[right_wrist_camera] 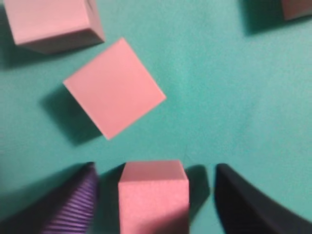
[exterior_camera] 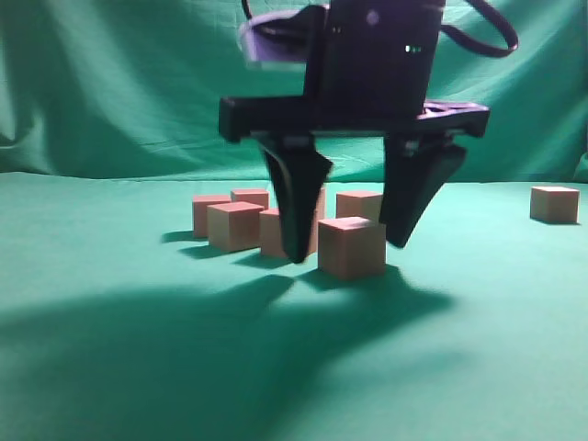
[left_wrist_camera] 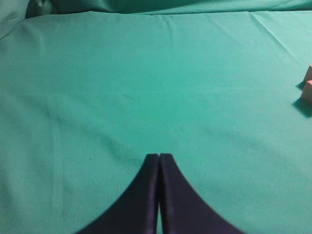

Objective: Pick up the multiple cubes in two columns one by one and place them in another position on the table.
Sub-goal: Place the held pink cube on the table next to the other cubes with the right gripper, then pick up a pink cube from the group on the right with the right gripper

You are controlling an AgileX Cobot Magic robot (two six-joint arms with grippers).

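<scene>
The cubes, small matte salmon-pink blocks with sharp edges and tan-looking sides, lie on the surface [exterior_camera: 110,367], a wide flat plane covered in plain green cloth. In the exterior view one cube [exterior_camera: 352,246] sits on the cloth at the front, between the two dark tapered fingers of the right gripper [exterior_camera: 347,250]. The left-hand finger [exterior_camera: 296,207] and the right-hand finger [exterior_camera: 415,197] stand spread wider than the cube, with their tips near the cloth, and visible gaps separate them from the cube's sides; the cube rests on the surface and is not clamped. Behind it stands a loose cluster of further cubes: one to the front left [exterior_camera: 235,225], two behind that [exterior_camera: 209,213] [exterior_camera: 250,197], one partly hidden by the left-hand finger [exterior_camera: 273,231], and one at the back right [exterior_camera: 359,204]. A single cube [exterior_camera: 555,203] sits well apart at the far right of the surface. A draped green backdrop cloth [exterior_camera: 110,83] hangs behind.

The right wrist view looks down on the same cube [right_wrist_camera: 153,195] between a ribbed, purple-tinted finger [right_wrist_camera: 73,207] and a dark finger [right_wrist_camera: 248,204], green cloth showing on both sides of it. A second cube [right_wrist_camera: 114,87] lies turned at an angle just beyond, and another [right_wrist_camera: 51,22] sits at the upper left.

In the left wrist view the left gripper [left_wrist_camera: 159,157] hovers over bare cloth, its two dark fingers [left_wrist_camera: 141,195] pressed together with nothing between them. Two cube corners [left_wrist_camera: 307,87] show at the right edge.
</scene>
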